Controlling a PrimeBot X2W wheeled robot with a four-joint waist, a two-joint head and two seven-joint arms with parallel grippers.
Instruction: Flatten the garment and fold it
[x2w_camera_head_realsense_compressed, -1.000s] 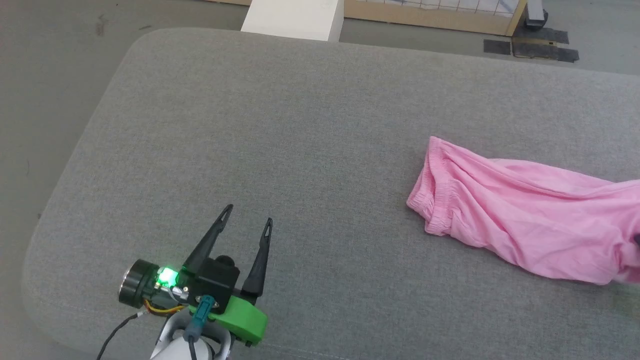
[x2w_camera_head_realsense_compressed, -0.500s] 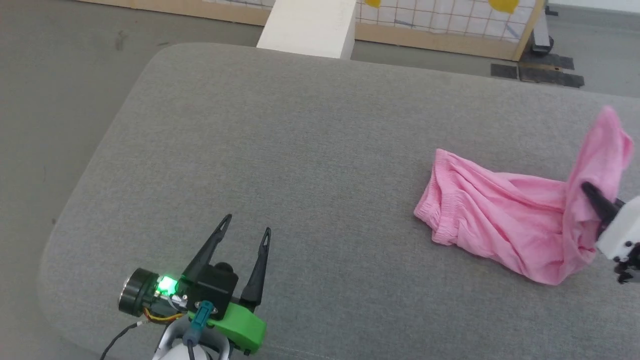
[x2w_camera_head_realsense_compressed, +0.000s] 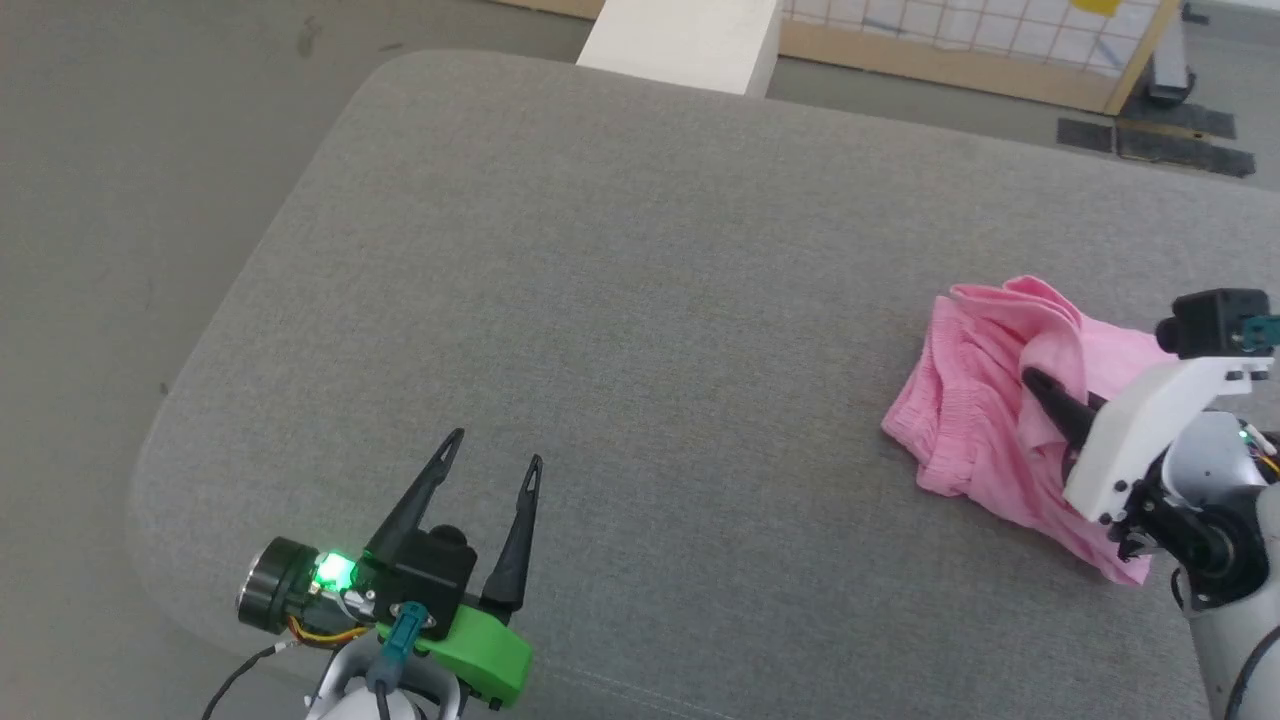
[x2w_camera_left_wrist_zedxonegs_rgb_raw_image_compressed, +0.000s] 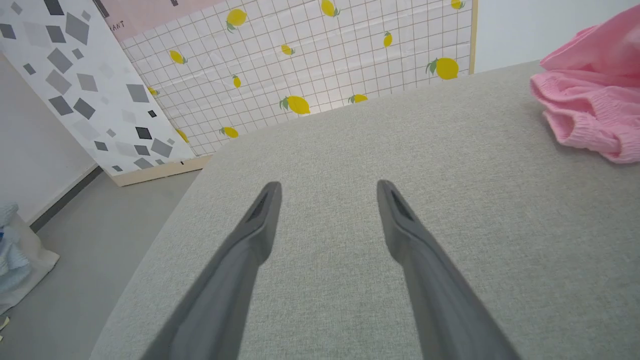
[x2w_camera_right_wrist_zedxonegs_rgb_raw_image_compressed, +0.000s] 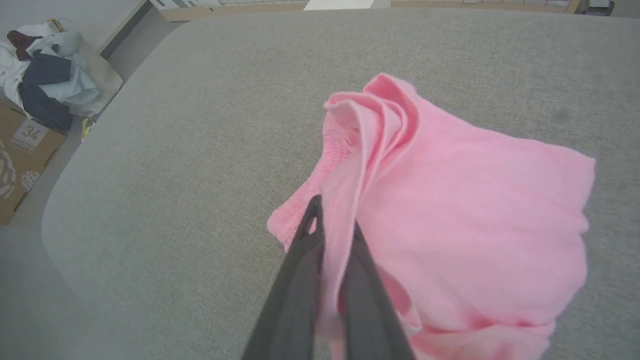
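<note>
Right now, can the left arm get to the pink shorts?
Probably, with a long sideways reach. The left gripper hangs open over the grey cushion, bare all the way to the garment; the right gripper pinches a fold there, so they may crowd.

Left gripper (x2w_camera_head_realsense_compressed: 497, 449) has 2 black fingers (x2w_camera_head_realsense_compressed: 420, 486) and a green bracket (x2w_camera_head_realsense_compressed: 472, 646).

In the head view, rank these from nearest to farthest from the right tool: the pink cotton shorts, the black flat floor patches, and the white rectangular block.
1. Pink cotton shorts: pinched in the right tool.
2. Black flat floor patches: past the far edge of the grey cushion, upper right.
3. White rectangular block: past that edge too, farther left.
</note>
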